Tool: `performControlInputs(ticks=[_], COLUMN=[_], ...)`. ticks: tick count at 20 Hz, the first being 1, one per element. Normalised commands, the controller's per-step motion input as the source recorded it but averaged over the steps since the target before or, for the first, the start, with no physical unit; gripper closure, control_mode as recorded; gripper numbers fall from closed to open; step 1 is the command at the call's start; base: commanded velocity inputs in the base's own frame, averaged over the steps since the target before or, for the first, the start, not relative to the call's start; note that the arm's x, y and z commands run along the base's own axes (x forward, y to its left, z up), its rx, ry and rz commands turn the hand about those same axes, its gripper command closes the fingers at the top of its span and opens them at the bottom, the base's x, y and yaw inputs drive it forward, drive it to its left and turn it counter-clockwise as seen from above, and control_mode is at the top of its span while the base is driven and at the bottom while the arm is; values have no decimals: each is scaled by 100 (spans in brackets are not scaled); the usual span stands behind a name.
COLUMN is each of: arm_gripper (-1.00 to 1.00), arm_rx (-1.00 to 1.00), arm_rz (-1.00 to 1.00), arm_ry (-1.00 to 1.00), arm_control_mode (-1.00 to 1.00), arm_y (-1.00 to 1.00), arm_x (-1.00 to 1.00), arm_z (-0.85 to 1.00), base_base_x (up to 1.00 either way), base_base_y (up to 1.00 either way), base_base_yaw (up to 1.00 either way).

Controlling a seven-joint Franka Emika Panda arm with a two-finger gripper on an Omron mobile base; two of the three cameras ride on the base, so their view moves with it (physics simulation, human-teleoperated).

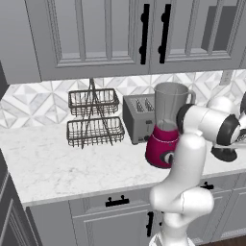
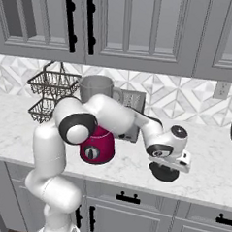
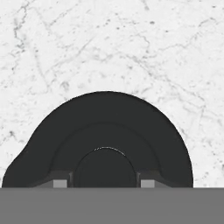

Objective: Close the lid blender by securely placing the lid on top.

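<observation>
The lid (image 3: 105, 144) lies flat on the marble counter (image 3: 109, 48), occupying the lower centre of the hand view as a dark round cap with a raised knob at its middle. In the right base view it sits at centre right, directly beneath the hand.

The gripper (image 3: 105, 183) is straight above the lid, looking down onto it. Its two fingertips (image 3: 60, 183) stand one to each side of the central knob, close against it or nearly so. The jaws are thus part spread around the knob; whether they already pinch it cannot be told from these pictures.

The governing relation: the lid lies immediately below the claw, centred between the fingers, with no sideways offset apparent. Being round, it presents no long axis to align with.

The blender (image 2: 97, 136) stands left of centre in the right base view, well apart from the lid, its jar mouth open and uncovered. Judged from this, the grasp is in hand and the carry to the jar remains.
</observation>
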Motion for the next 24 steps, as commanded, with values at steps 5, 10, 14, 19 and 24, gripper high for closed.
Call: performControlInputs(ticks=[5, 10, 14, 19, 24], arm_gripper=[100, 100, 100, 100, 100], arm_rx=[0, 0, 0, -2, -3], arm_rz=[1, 0, 0, 2, 4], arm_ry=[0, 0, 0, 0, 0], arm_control_mode=[-100, -100, -100, -100, -100], arm_y=[26, 2, 3, 15, 23], arm_x=[-17, -29, -33, -35, -28], arm_z=[3, 63, 94, 91, 87], base_base_x=[0, 0, 0, 0, 0], base_base_y=[0, 0, 0, 0, 0], base_base_yaw=[0, 0, 0, 0, 0])
